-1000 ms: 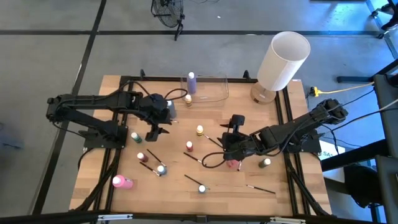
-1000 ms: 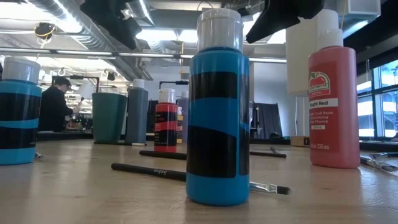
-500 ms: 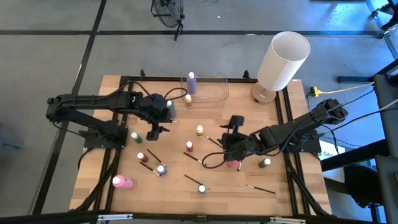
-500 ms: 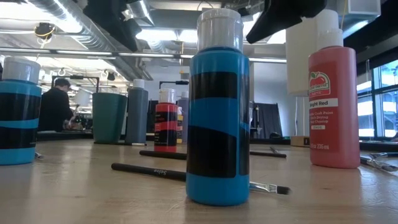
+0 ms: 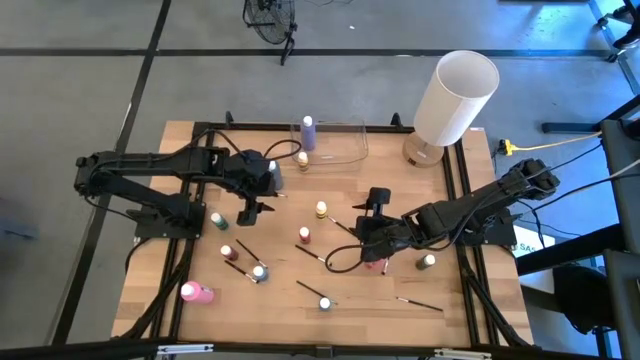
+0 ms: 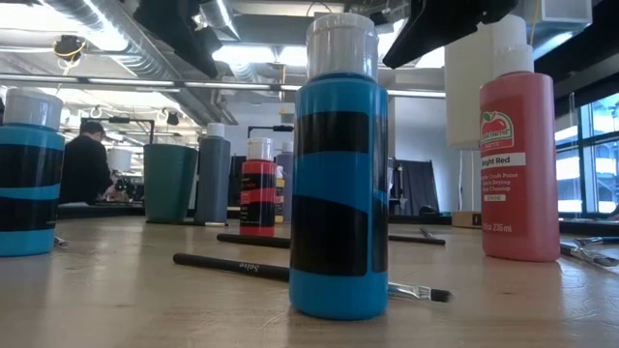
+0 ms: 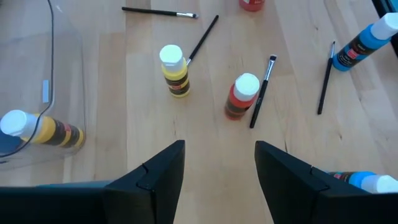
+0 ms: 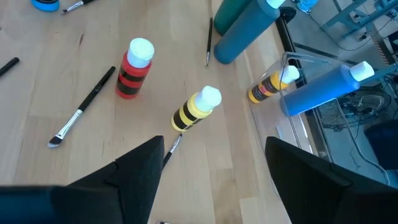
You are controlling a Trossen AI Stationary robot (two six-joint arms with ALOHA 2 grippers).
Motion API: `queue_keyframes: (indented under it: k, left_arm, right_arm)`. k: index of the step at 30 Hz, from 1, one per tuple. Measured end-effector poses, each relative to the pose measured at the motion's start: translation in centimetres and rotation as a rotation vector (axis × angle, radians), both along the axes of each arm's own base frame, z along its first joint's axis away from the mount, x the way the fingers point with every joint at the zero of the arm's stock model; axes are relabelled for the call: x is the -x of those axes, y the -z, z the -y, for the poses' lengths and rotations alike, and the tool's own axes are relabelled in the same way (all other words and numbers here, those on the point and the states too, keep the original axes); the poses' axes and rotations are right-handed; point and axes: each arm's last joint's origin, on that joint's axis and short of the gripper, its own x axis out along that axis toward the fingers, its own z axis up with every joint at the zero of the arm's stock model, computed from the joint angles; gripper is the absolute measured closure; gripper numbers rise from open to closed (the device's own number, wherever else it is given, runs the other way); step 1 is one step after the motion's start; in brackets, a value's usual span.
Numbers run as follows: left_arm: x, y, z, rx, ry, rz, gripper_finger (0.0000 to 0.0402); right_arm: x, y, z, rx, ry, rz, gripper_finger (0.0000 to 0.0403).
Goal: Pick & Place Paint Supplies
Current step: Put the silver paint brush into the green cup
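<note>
Since the earlier frames the left gripper (image 5: 249, 209) and the right gripper (image 5: 372, 232) have barely shifted. The large white cylinder (image 5: 455, 97) stands at the far right corner, and the clear plastic container (image 5: 345, 145) sits at the far edge with a lilac bottle (image 5: 308, 131) upright inside and a yellow-banded bottle (image 5: 302, 160) just beside its wall. The left gripper hovers over bare wood left of centre; its fingers (image 7: 158, 171) stand apart and hold nothing. Ahead of them in the left wrist view stand a yellow bottle (image 7: 175, 70) and a red bottle (image 7: 240, 96), each well apart from the fingers, with a dark paintbrush (image 7: 262, 91) lying just beside the red one. The right gripper hangs right of centre, its fingers (image 8: 134, 165) wide apart and empty, above a pink bottle (image 5: 374, 263). A green bottle (image 5: 218, 220) stands near the left gripper; a dark red bottle (image 5: 228, 252) and a grey-capped one (image 5: 259, 271) stand closer to the front. Another pink bottle (image 5: 196, 292) stands upright near the front left corner. Thin brushes lie scattered among the bottles, one (image 5: 420, 303) alone near the front right.
</note>
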Motion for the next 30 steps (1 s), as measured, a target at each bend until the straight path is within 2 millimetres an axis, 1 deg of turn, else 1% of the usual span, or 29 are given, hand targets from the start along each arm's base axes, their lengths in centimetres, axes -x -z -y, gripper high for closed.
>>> queue_keyframes:
  k: [5,11,18,21,26,30]
  left_arm:
    - [0.0,0.0,-0.1,-0.039,0.047,0.004,0.0211]
    - [-0.3,0.8,-0.1,-0.069,0.082,0.017,0.0210]
    - [-0.7,3.0,-0.2,-0.128,0.126,0.023,0.0212]
    - [-1.4,3.8,-0.3,-0.154,0.108,0.051,0.0211]
    - [-2.3,5.3,-0.4,-0.148,0.118,-0.016,0.0212]
    - [-3.4,6.9,-0.6,-0.154,0.114,-0.072,0.0213]
  right_arm:
    - [0.0,0.0,0.0,-0.001,0.000,0.003,0.0119]
    - [0.0,0.0,0.0,-0.001,0.000,0.004,0.0119]
    - [-0.1,-0.1,0.0,-0.002,0.002,0.010,0.0119]
    - [-0.1,-0.1,0.0,-0.002,0.002,0.010,0.0119]
    - [-0.1,-0.1,0.1,-0.003,0.005,0.015,0.0119]
    - [-0.2,-0.1,0.2,-0.003,0.010,0.015,0.0119]
